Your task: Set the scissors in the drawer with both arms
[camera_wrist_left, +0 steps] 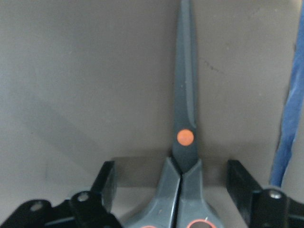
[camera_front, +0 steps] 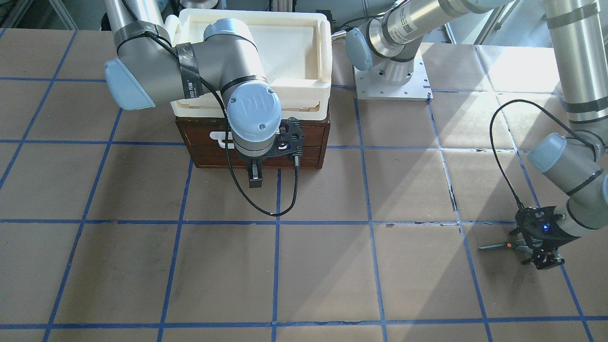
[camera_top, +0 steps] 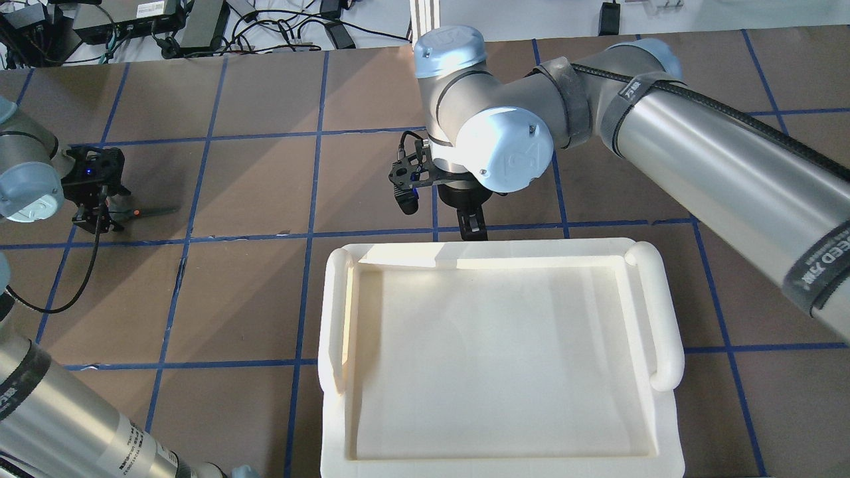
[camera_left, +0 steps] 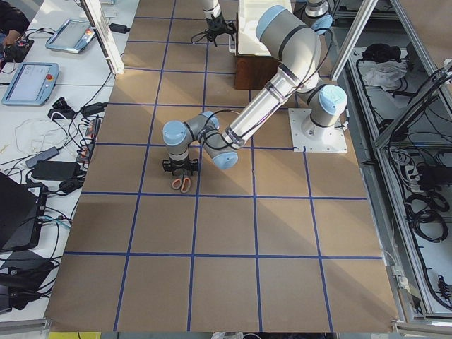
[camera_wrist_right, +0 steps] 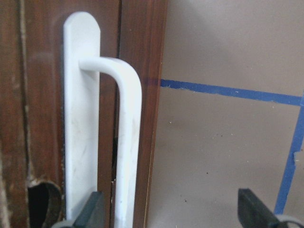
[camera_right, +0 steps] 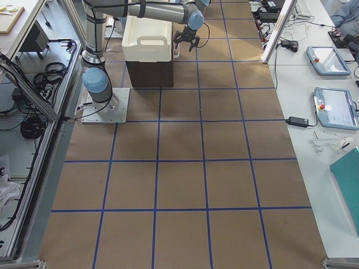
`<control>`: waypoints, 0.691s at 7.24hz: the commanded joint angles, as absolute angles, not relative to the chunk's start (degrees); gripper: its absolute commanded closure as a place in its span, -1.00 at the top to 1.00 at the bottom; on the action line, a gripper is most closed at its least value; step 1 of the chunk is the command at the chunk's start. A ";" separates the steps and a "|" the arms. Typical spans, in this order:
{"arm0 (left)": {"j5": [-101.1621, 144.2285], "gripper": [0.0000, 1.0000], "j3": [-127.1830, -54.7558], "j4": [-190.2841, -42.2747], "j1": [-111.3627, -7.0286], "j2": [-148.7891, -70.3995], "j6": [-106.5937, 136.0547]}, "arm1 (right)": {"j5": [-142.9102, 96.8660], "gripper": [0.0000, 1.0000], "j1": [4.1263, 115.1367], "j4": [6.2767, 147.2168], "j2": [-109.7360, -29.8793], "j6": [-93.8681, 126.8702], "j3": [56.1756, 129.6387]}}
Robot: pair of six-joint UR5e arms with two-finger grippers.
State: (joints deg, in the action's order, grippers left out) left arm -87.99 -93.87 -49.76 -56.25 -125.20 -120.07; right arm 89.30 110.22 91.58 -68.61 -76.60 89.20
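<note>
Two risks | left gripper (camera_wrist_left: 173, 183) spread astride scissors (camera_wrist_left: 185, 109), flat near operators' edge of table (camera_front: 327, 280); we expect pivoting | right gripper (camera_wrist_right: 173, 209) spread, drawer (camera_wrist_right: 45, 95) bar handle (camera_wrist_right: 128, 142) off-centre between fingers; pull may slip

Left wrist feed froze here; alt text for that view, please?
Small scissors with closed dark metal blades and grey handles lie on the brown table, tips pointing away. The open left gripper has its black fingers either side of the handles, not touching.

Showing the scissors (camera_wrist_left: 184, 142) lying flat and closed on brown paper (camera_wrist_left: 71, 71), dark blades, grey handles, orange pivot; showing the drawer (camera_wrist_right: 45, 118) sitting shut, red-brown front carrying a white bar handle (camera_wrist_right: 128, 142).
</note>
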 commanded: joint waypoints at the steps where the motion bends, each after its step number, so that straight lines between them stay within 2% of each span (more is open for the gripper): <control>1: -87.63 0.64 -93.87 -50.18 -56.25 -125.24 -120.06 | 89.30 1.00 110.21 93.16 -68.55 -76.55 90.61; 2: -87.80 -0.17 -93.87 -50.27 -56.25 -125.24 -120.49 | 89.30 1.00 110.21 93.25 -68.55 -76.55 90.62; 3: -87.80 -0.88 -93.78 -50.27 -56.25 -125.24 -120.50 | 89.21 1.00 110.30 93.43 -68.47 -76.55 90.70; 4: -88.41 -1.00 -93.78 -50.36 -56.34 -125.07 -120.50 | 89.21 1.00 110.22 94.04 -68.47 -76.55 90.53; 5: -88.42 -1.00 -93.69 -50.36 -56.69 -124.55 -120.50 | 89.12 1.00 110.13 94.39 -68.47 -76.73 90.35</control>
